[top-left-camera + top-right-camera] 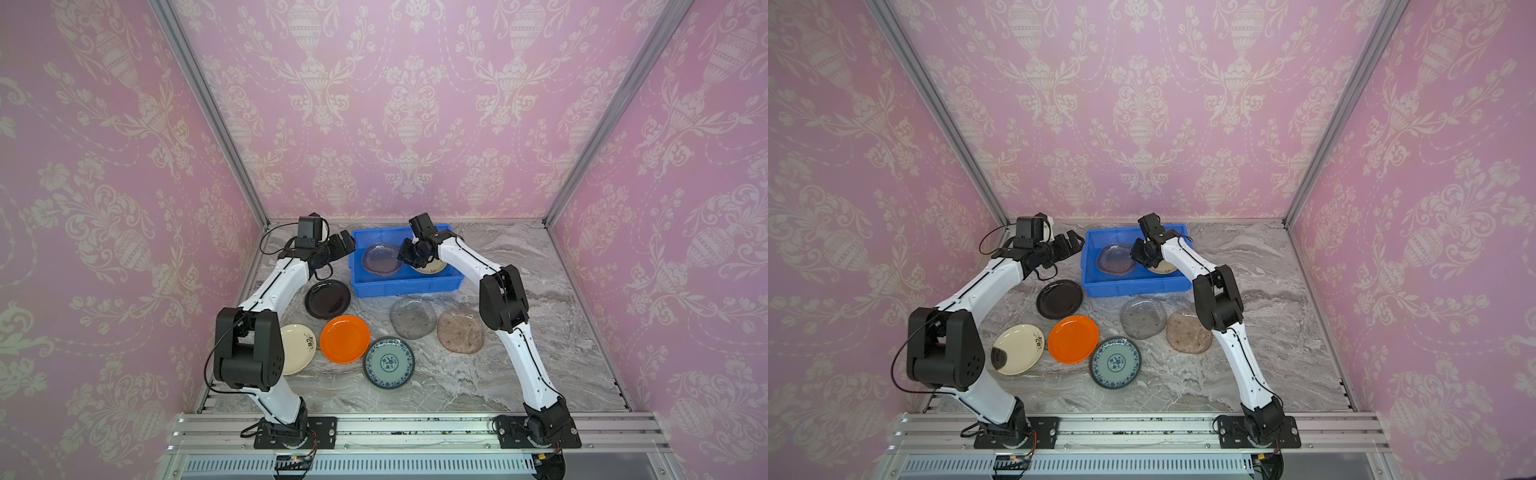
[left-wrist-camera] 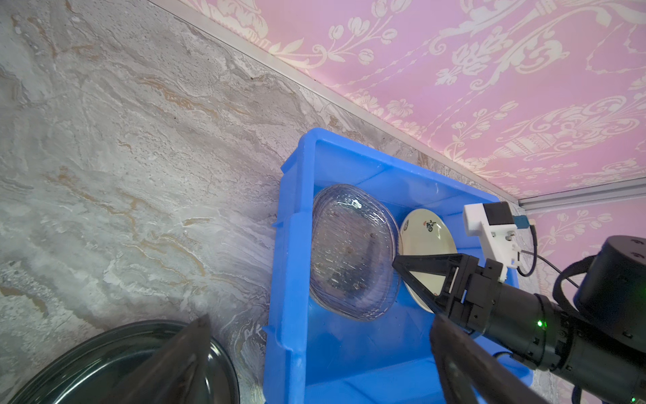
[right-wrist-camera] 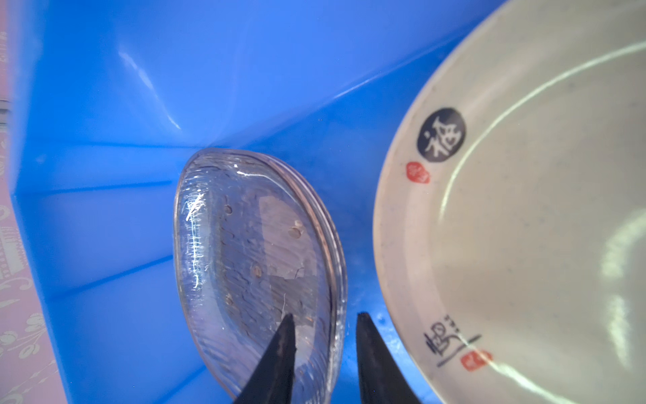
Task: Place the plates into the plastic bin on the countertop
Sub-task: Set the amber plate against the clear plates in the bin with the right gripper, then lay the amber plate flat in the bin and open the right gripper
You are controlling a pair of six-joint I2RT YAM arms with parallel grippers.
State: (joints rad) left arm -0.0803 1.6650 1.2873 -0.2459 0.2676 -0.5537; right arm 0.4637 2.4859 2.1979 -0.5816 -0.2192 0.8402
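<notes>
From my station I see the blue plastic bin (image 1: 399,286) at the back middle of the marble table (image 1: 519,374), with two plates lying flat in it side by side: a clear glass plate (image 3: 251,252) in its left half and a cream plate with calligraphy (image 3: 524,210) in its right half. In the right wrist view the glass plate shows doubled rim lines, and I cannot tell whether it is one plate or a stack. My right end effector (image 3: 325,316) hangs over the bin with its jaws parted a little. One finger is over the glass plate's well and the other is outside its rim, toward the cream plate, with a gap on both sides. My left end effector (image 1: 340,245) is spread wide and hovers just left of the bin, above the table and holding nothing. Six plates sit on the table in front of the bin. The black plate (image 1: 327,299) is nearest the bin's left corner. The cream sprig plate (image 1: 297,347), orange plate (image 1: 345,338) and teal floral plate (image 1: 389,362) are clustered nearer me. The grey glass plate (image 1: 413,317) and brownish glass plate (image 1: 460,330) lie side by side under my right arm.
</notes>
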